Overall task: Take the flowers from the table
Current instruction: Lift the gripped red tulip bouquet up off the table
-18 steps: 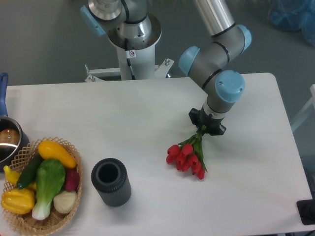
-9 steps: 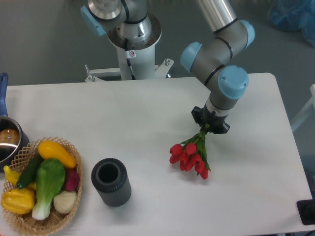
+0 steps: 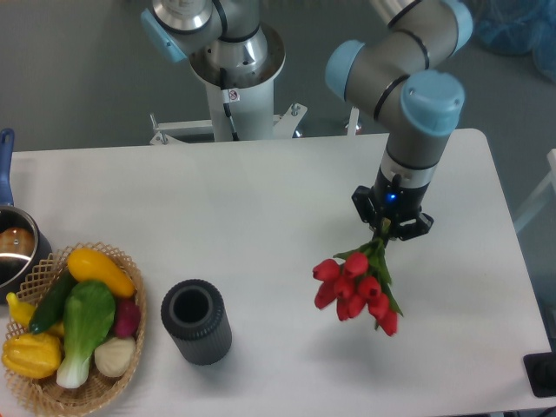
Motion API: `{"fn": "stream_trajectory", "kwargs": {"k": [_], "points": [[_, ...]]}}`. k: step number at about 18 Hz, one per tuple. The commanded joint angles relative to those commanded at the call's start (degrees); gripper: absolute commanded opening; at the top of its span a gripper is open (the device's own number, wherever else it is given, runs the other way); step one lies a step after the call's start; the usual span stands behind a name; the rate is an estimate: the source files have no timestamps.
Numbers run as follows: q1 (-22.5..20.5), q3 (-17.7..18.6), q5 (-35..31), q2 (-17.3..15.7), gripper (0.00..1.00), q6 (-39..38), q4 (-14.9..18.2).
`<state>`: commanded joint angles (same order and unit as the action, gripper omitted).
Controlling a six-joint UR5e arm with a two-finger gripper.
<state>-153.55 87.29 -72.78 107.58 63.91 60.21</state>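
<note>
The flowers (image 3: pixel 358 287), a small bunch of red tulips with green leaves, hang blooms-down from my gripper (image 3: pixel 390 224) above the right part of the white table (image 3: pixel 261 200). The gripper is shut on the green stems, which disappear between its black fingers. The blooms look larger and nearer the camera, so the bunch is lifted off the tabletop. The arm's grey and blue wrist stands straight above the gripper.
A dark grey ribbed cylinder cup (image 3: pixel 196 321) stands left of the flowers. A wicker basket (image 3: pixel 52 261) of vegetables sits at the front left corner, with a metal pot (image 3: pixel 13 248) behind it. The robot base (image 3: pixel 234 61) is at the back.
The gripper has risen and shifted right and a little forward with the tulips in it. The bunch has come up off the table and now hangs in the air.
</note>
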Motion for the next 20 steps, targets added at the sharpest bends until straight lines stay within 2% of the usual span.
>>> {"fn": "stream_trajectory", "kwargs": {"k": [2, 7, 10, 16, 20], "points": [[0.62, -1.33, 2.28, 0.00, 0.13, -0.98, -0.61], [1.58, -1.60, 9.66, -0.79, 0.13, -4.93, -5.71], [1.67, -1.60, 14.58, -1.75, 0.13, -5.98, -5.98], [0.97, -0.98, 19.16, -3.77, 0.13, -7.48, -5.98], [0.44, -0.98, 22.15, -3.87, 0.13, -8.79, -5.98]]}}
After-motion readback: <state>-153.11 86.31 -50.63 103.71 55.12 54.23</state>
